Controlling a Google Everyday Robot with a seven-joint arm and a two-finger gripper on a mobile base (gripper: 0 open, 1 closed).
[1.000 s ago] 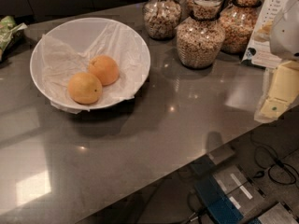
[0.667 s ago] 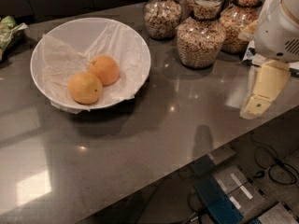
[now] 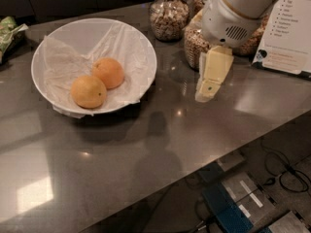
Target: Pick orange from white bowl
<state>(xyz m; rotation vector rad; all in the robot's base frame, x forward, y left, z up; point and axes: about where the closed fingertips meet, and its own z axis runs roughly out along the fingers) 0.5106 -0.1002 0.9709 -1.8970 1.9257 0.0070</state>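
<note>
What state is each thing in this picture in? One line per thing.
orange, lying in the white bowl next to the redder fruit, not held.
white bowl, upright, lined with crumpled paper.
glass jars, upright, filled with grain.
tool, above the counter, apart from the bowl, pointing down.

Kitchen: grain jars (image 3: pixel 167 16), claw (image 3: pixel 206 92) over counter (image 3: pixel 146 149)

White arm (image 3: pixel 245 1) entering from upper right, rounded wrist housing (image 3: pixel 228 21) with vent grille facing the camera, cream hand (image 3: pixel 206 91) hanging beneath it, slanting down toward lower left, tip hovering over the tabletop (image 3: pixel 146 144), right of centre.
</note>
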